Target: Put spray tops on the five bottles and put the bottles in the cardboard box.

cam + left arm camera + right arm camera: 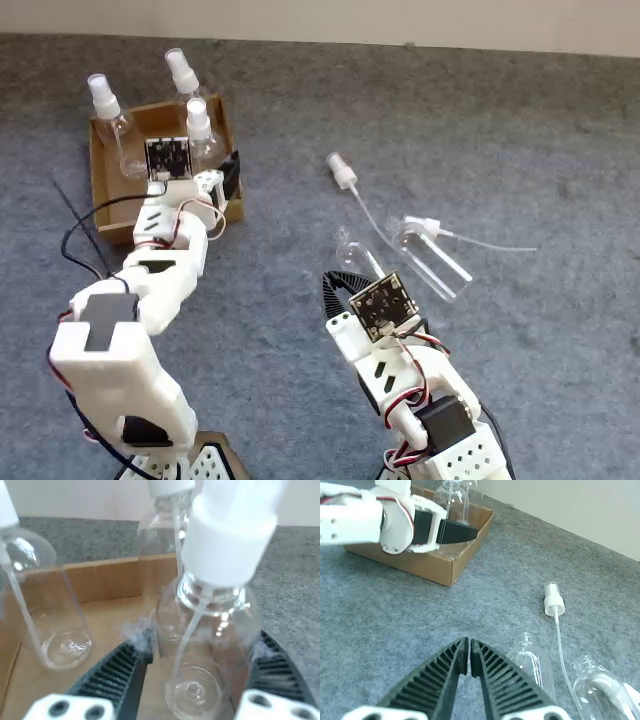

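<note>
3 capped bottles (118,140) stand in the box (150,115) at 10 o'clock; 2 bare bottles (437,265) lie at 3 o'clock. Left tool (202,655) clamps one capped bottle's body, probably light, thin-walled and slippery. Right tool (469,642), jaws together, hangs near a bare bottle; best gripped mid-body.

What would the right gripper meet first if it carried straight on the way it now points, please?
Probably the bare grey carpet; the right gripper is shut, and the capless bottle lies beside its line, not in it. Farther on stands the cardboard box, though depth is unclear.
</note>
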`<state>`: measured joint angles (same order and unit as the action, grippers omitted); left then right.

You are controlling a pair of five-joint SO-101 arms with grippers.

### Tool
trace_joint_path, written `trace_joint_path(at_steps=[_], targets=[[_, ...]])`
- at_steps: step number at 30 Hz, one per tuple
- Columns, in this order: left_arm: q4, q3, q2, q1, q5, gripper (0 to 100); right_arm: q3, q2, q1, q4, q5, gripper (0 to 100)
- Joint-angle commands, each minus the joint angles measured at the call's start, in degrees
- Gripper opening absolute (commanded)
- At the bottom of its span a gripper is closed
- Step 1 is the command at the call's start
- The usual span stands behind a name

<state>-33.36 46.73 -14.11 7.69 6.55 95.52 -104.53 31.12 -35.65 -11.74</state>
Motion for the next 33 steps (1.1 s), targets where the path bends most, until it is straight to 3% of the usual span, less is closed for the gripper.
trace_joint_path(at_steps=[1,10,18,24,29,33], targets=[[8.1,-0.3,8.0,0.6,-0.3,27,8.8,-0.7,-1.0,1.8,-0.8,0.5],[25.5,-0.1,19.4,1.9,-0.4,27,8.9,-0.7,-1.1,1.8,-0.8,0.5],[51.7,-0.2,36.1,1.9,-1.0,26,8.7,-0.7,-1.2,1.8,-0.8,0.5],[67.9,0.1,49.5,1.6,-9.8,26,8.7,-0.7,-1.2,1.8,-0.8,0.5],[86.3,-1.8,57.0,0.3,-10.8,26,8.7,-0.7,-1.5,1.9,-0.8,0.5],[99.5,-6.4,58.6,-3.4,-10.9,26,7.6,-0.8,-8.7,1.8,-0.8,0.5]])
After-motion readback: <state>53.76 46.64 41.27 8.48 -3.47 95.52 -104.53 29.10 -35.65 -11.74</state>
